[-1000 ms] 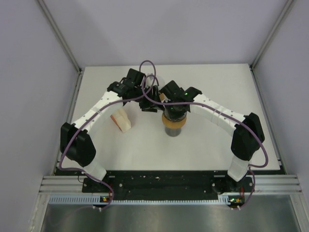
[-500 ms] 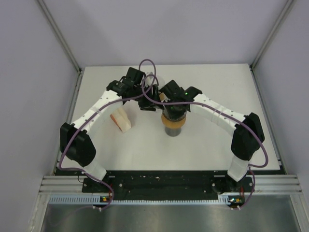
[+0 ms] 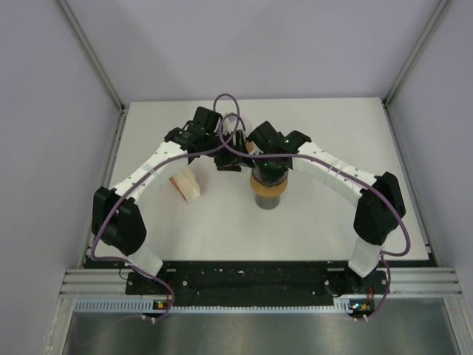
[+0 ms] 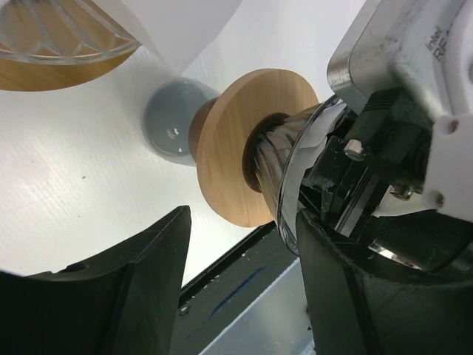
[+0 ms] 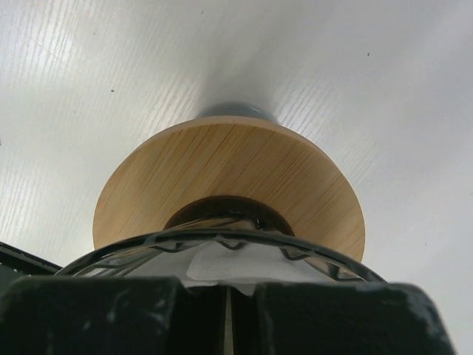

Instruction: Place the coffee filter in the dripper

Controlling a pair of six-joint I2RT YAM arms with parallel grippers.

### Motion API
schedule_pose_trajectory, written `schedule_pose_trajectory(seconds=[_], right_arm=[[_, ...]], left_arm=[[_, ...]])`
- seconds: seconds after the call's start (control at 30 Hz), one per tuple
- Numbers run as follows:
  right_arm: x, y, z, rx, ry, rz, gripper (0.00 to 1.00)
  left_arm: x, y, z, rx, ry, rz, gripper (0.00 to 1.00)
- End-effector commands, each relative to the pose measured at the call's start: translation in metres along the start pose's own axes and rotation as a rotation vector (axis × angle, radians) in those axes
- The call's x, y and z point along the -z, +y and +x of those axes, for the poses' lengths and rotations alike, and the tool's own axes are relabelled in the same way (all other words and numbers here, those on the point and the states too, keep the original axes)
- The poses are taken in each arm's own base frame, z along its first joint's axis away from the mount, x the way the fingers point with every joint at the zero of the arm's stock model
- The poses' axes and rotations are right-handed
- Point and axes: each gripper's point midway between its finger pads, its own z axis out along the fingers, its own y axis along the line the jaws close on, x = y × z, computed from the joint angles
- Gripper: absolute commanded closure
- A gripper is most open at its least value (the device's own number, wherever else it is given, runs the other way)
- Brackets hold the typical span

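Left gripper (image 4: 242, 216) first: its two black fingers (image 4: 126, 296) stand well apart, open, and through the gap I see the near edge of the table (image 4: 66, 192). On the overhead camera it sits just beside the dripper (image 4: 247, 151), to the left and a little beyond it. Its right finger comes close to the rim of the ribbed glass cone (image 4: 292, 159); I cannot tell whether they touch.

Right gripper (image 5: 228, 287) is closed. On its own camera the two fingertips press together with only a thin pale seam between them. It comes down from above into the mouth of the cone.

The coffee filter (image 5: 222, 265) is inside the dripper. I see it as white paper behind the glass wall, directly ahead of the closed fingertips. Whether the paper is pinched in that seam or merely touched by the tips, I cannot tell from here.

The dripper stands upright, its glass cone on a round wooden collar (image 5: 229, 181). The collar rests on a grey cup (image 4: 171, 127) at about the middle of the white table. From overhead the right gripper covers the cone's mouth, but part of the glass cone, the collar and the cup show there.

Left of the dripper and apart from it, a pale wedge (image 3: 185, 185) lies on the table; it is too small for me to say what it is. Purple cables (image 3: 222, 100) loop above both grippers.
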Motion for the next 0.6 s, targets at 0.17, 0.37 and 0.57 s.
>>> schedule_pose_trajectory(seconds=[0.17, 0.37, 0.57], right_arm=[[-0.008, -0.002, -0.012, -0.053, -0.047, -0.029, 1.00], [-0.009, -0.003, -0.012, -0.062, -0.046, -0.026, 1.00], [-0.008, -0.004, -0.015, -0.064, -0.053, -0.018, 1.00]], left_arm=[[0.020, -0.029, 0.007, -0.029, -0.065, 0.278, 0.34], [0.024, -0.035, 0.016, -0.005, -0.095, 0.361, 0.31], [0.020, -0.039, 0.004, 0.013, -0.140, 0.373, 0.27]])
